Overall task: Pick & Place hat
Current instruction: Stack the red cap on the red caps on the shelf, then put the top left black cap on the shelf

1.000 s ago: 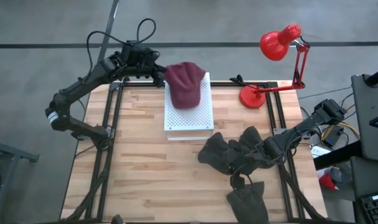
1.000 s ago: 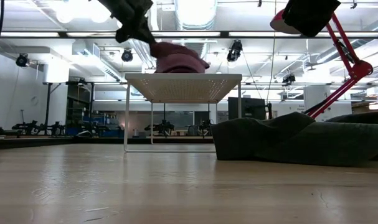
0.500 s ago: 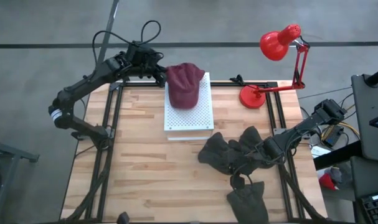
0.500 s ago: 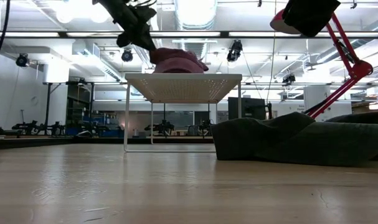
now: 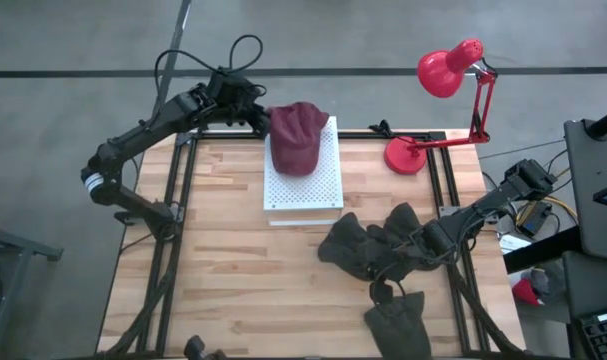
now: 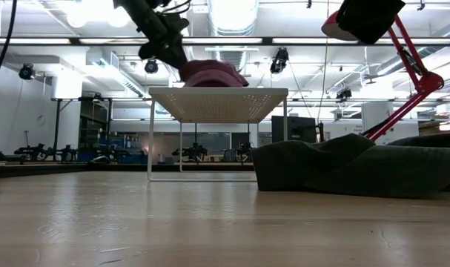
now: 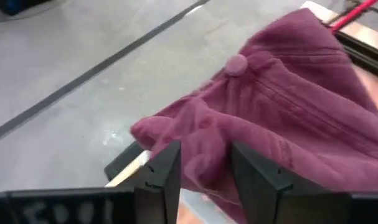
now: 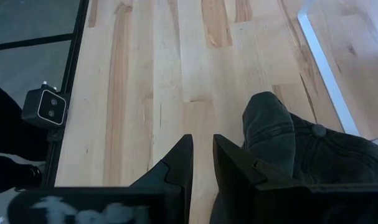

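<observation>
Maroon hat (image 5: 294, 135) on white perforated stand (image 5: 303, 185), released by left fingers (image 7: 165, 171); right fingers (image 8: 179, 163) clenched, empty.

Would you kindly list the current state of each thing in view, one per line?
Maroon fabric cap: lying crumpled on the white perforated metal stand.
Left gripper: part open at the cap's edge.
Right gripper: nearly closed, empty, beside the dark grey hats.
Dark grey hats: heaped on the table.
Red desk lamp: upright.

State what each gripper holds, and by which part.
The left gripper holds nothing; it is part open at the edge of the maroon fabric cap on the white perforated stand. The right gripper holds nothing.
</observation>
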Robot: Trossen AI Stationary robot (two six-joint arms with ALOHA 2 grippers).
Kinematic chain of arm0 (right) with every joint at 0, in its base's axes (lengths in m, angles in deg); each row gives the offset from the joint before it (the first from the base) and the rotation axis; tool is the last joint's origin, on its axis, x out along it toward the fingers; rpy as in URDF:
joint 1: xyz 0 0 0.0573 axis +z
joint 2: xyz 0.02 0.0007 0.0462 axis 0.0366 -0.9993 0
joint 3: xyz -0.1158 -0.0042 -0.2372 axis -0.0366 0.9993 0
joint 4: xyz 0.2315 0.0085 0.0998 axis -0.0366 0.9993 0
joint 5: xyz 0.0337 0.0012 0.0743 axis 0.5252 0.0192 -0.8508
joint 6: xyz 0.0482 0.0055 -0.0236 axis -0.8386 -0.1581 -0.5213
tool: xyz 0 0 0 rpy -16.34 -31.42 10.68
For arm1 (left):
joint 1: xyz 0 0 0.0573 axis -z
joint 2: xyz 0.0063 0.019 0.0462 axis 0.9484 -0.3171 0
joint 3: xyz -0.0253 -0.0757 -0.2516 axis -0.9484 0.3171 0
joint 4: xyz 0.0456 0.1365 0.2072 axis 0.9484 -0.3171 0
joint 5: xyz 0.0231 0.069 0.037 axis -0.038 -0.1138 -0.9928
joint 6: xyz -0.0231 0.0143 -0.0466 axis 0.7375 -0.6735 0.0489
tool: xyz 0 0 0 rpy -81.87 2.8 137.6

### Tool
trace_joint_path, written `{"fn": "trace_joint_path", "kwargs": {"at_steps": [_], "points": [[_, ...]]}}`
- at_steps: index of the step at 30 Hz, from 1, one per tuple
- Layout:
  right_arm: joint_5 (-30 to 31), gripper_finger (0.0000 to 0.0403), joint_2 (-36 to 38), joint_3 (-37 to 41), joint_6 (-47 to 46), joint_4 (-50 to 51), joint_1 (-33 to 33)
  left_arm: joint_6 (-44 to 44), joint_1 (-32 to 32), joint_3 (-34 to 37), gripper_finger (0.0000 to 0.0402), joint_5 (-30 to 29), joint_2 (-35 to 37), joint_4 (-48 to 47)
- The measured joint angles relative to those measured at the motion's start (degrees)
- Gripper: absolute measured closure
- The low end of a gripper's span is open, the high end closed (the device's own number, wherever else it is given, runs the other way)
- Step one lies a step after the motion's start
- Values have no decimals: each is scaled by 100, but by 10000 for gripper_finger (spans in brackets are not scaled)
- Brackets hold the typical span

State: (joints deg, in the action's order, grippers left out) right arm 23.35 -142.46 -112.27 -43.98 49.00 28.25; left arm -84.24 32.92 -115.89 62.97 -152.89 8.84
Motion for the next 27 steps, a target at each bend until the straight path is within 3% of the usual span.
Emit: {"fn": "trace_joint_path", "kwargs": {"at_steps": [11,21,27], "points": [[0,342,0,0,20,7,0,42,0,0,271,-423,0,-22],[2,342,0,0,20,17,-4,105,-4,-98,271,-2473,39,-365],[136,342,0,0,77,20,-4,145,78,-114,271,-2540,265,-419]]}}
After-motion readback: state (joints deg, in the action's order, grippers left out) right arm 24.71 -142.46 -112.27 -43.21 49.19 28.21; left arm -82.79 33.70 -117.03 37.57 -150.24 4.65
